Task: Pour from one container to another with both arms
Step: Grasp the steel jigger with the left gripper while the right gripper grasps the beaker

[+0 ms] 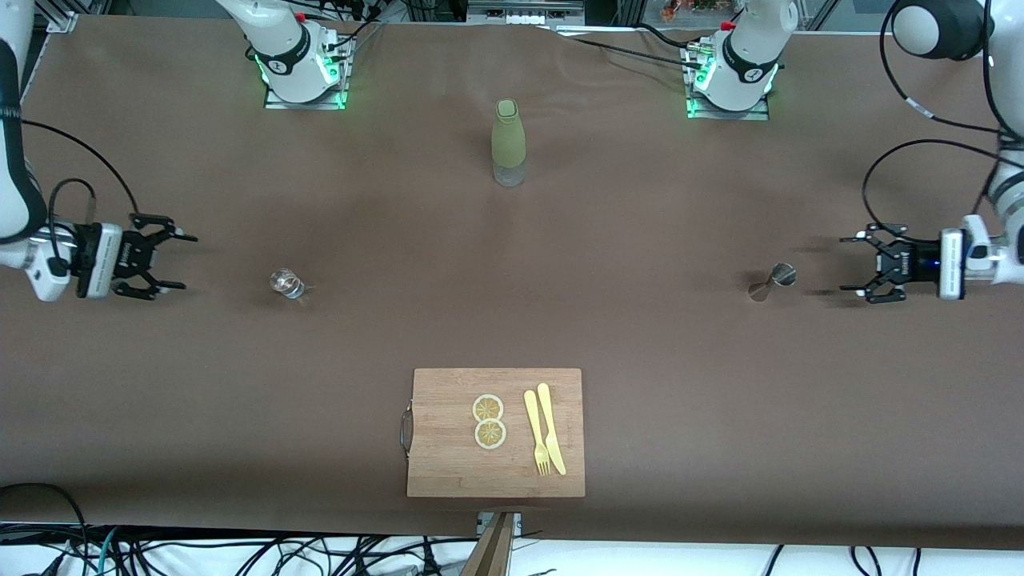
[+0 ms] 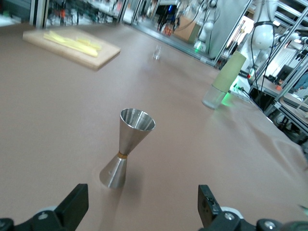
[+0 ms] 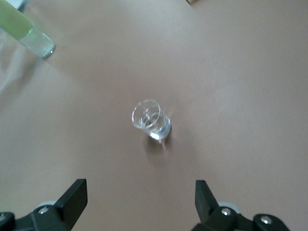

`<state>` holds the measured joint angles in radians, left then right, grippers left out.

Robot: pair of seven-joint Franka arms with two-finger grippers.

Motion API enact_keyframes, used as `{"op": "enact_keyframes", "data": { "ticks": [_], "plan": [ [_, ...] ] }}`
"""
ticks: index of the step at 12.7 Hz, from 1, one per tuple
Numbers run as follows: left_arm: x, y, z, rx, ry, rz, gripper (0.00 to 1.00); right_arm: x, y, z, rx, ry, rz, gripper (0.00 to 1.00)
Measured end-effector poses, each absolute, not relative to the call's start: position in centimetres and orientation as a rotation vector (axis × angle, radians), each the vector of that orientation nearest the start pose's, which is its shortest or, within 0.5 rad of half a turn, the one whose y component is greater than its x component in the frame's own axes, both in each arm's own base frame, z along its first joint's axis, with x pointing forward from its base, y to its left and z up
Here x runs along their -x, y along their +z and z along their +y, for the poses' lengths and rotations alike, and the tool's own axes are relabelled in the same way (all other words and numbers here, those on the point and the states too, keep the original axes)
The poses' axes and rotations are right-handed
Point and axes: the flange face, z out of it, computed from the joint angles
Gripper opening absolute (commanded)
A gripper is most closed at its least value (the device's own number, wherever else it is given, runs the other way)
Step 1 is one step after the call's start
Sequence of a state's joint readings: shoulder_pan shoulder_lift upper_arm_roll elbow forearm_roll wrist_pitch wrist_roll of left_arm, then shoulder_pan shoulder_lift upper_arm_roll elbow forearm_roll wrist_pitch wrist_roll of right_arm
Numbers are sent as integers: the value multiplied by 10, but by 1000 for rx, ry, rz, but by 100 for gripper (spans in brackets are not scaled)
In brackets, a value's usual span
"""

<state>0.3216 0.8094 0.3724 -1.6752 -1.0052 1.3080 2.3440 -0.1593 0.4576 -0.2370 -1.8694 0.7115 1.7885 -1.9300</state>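
Note:
A steel double-cone jigger (image 1: 773, 282) (image 2: 126, 148) stands upright on the brown table toward the left arm's end. My left gripper (image 1: 851, 263) (image 2: 143, 204) is open a short way from it, pointing at it, with nothing between its fingers. A small clear glass (image 1: 286, 282) (image 3: 150, 119) stands toward the right arm's end. My right gripper (image 1: 181, 261) (image 3: 141, 199) is open and empty, pointing at the glass from a short distance.
A tall green bottle (image 1: 508, 143) (image 2: 224, 79) (image 3: 26, 32) with a clear base stands mid-table, nearer the robots' bases. A wooden cutting board (image 1: 448, 456) (image 2: 103, 57) near the front edge carries two lemon slices (image 1: 489, 421), a yellow fork (image 1: 536, 434) and knife (image 1: 552, 430).

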Motion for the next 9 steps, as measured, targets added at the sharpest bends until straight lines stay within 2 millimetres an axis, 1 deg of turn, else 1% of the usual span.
{"op": "enact_keyframes", "data": {
  "ticks": [1, 3, 6, 8, 9],
  "plan": [
    [-504, 131, 261, -1578, 819, -1177, 100, -562, 234, -165, 1974, -449, -1399, 99],
    [-495, 106, 253, -1515, 942, -1195, 100, -560, 197, -161, 1866, -572, -1457, 99],
    [-490, 73, 233, -1429, 1079, -1174, 100, -555, 157, -154, 1728, -741, -1547, 99],
    [-494, 58, 211, -1373, 1109, -1174, 100, -551, 131, -147, 1660, -854, -1556, 99],
    [-498, 57, 200, -1349, 1116, -1176, 100, -548, 117, -141, 1635, -892, -1552, 99]
  ]
}}
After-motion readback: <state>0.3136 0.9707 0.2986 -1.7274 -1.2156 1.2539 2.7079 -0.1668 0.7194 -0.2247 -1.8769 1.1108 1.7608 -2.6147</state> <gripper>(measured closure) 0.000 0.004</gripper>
